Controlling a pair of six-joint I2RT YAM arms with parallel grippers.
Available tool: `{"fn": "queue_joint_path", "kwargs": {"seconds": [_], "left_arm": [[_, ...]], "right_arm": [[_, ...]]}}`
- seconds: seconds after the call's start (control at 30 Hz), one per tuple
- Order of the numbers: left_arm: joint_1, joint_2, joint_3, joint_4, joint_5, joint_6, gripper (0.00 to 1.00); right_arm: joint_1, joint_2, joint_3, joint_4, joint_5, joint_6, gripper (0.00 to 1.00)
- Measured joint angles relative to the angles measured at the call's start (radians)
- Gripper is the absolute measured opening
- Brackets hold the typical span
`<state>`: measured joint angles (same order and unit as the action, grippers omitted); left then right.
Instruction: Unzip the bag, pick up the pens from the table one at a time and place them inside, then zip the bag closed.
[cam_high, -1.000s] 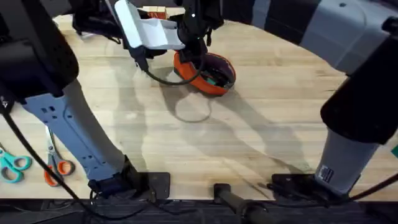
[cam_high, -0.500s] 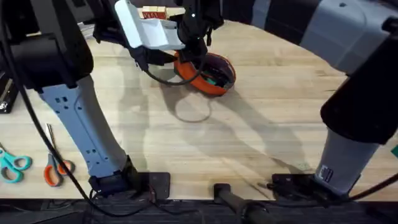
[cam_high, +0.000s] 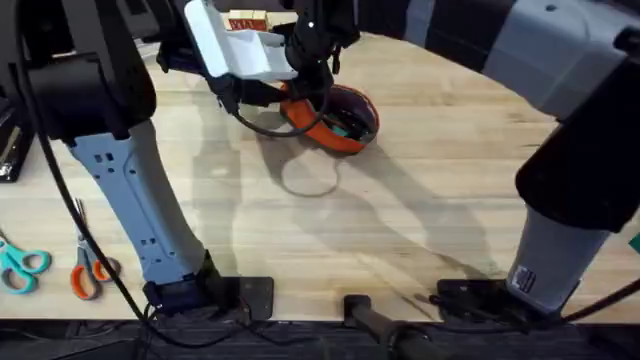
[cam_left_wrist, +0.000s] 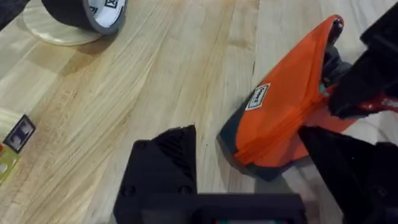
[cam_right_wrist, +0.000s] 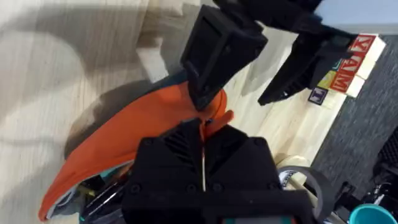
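Bag: the orange bag (cam_high: 335, 118) lies on the table (cam_high: 420, 210) at the far side, directly under both grippers; its mouth gapes open toward the right arm's side.
Overhead view: shows the bag's open mouth with dark and teal contents inside, which the left wrist camera shows only in part.
Left gripper: the left gripper (cam_left_wrist: 249, 158) stands with its black fingers apart, astride the near end of the bag (cam_left_wrist: 283, 118); from this camera I cannot tell whether either finger touches the fabric.
Left wrist view: shows a small white label on the bag's side, and beyond the gripper a roll of black tape (cam_left_wrist: 87, 12) on a round wooden disc.
Right gripper: the right gripper (cam_right_wrist: 203, 155) has its fingers pressed together, pinching a small orange tab (cam_right_wrist: 214, 122) at the top edge of the bag (cam_right_wrist: 137, 134).
Right wrist view: shows the pinch on the tab, hidden under the arms in the overhead view; the left gripper's fingers sit just beyond the tab.
Pens: thin dark sticks show in the bag's opening below the right gripper; I cannot tell them apart.
Scissors: orange-handled scissors (cam_high: 88, 272) and teal-handled scissors (cam_high: 22, 262) lie well away from both grippers, near the left arm's base.
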<state>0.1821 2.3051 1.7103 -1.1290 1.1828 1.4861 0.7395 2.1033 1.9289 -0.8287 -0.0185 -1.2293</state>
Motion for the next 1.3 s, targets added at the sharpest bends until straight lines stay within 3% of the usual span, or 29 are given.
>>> {"fn": "queue_joint_path", "kwargs": {"seconds": [1.07,1.3], "left_arm": [[-0.021,0.0,0.0,-0.068,0.037,0.001,0.993],[-0.025,0.0,0.0,-0.072,0.027,0.002,0.888]], "right_arm": [[0.0,0.0,0.0,0.01,0.0,0.0,0.03],[0.0,0.0,0.0,0.012,0.004,0.0,0.03]]}}
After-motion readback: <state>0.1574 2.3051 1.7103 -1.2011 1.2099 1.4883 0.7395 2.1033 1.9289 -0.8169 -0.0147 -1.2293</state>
